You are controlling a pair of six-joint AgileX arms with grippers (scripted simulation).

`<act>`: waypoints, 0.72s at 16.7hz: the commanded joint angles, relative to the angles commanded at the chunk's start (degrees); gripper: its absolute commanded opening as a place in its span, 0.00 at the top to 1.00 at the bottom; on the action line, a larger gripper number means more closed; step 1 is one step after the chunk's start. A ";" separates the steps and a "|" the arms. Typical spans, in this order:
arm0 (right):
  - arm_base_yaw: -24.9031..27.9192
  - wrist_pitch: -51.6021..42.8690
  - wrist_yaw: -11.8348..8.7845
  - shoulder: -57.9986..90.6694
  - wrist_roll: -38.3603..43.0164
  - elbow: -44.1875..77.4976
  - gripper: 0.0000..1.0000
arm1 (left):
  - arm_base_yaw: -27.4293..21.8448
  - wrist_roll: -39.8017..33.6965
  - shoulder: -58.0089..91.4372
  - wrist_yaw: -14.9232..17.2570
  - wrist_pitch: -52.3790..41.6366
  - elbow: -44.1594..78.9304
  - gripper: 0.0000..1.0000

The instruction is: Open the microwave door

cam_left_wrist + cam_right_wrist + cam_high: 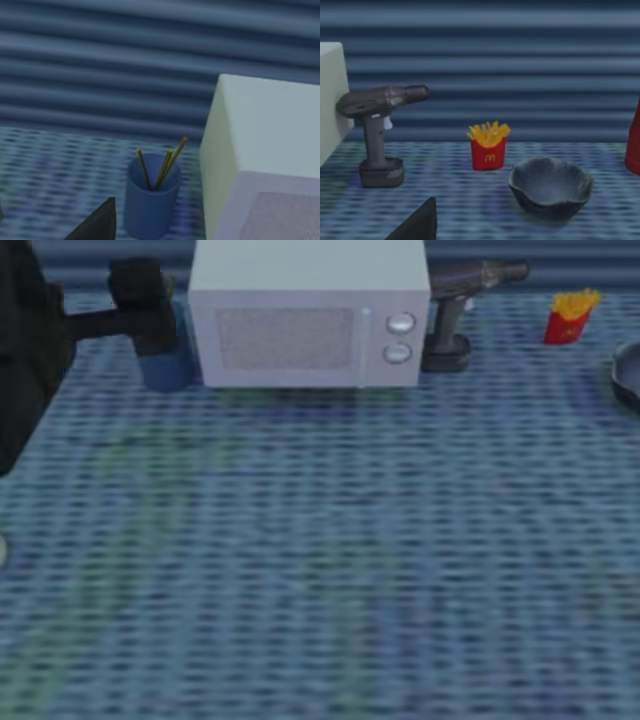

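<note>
The microwave (310, 310) stands at the far edge of the table (320, 560), a little left of centre in the top view, and the microwave door (285, 338) lies flat and flush against its front, left of the two round knobs (399, 337), so as I judge it the opening has not begun and the whole swing of the door is left to do. The left gripper (140, 302) is up at the far left, just beside the microwave's left side and over a blue pencil cup (168, 358); it touches neither the door nor any handle that I can see (the door's grip, if it has one, is only a faint line near its right edge). Whether its claw is spread or pressed together I cannot tell: from above it is a dark mass, and its own wrist view shows just one dark fingertip (97, 225) at the picture's edge. The right arm does not show in the top view; its wrist view looks toward a drill (376, 140), a carton of fries (488, 147) and a grey bowl (551, 187), again with one fingertip cut off, so its state is equally unclear
</note>
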 joint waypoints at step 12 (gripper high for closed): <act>0.00 0.00 0.00 0.00 0.00 0.00 0.00 | -19.94 -10.34 51.97 -17.58 -0.30 35.13 0.00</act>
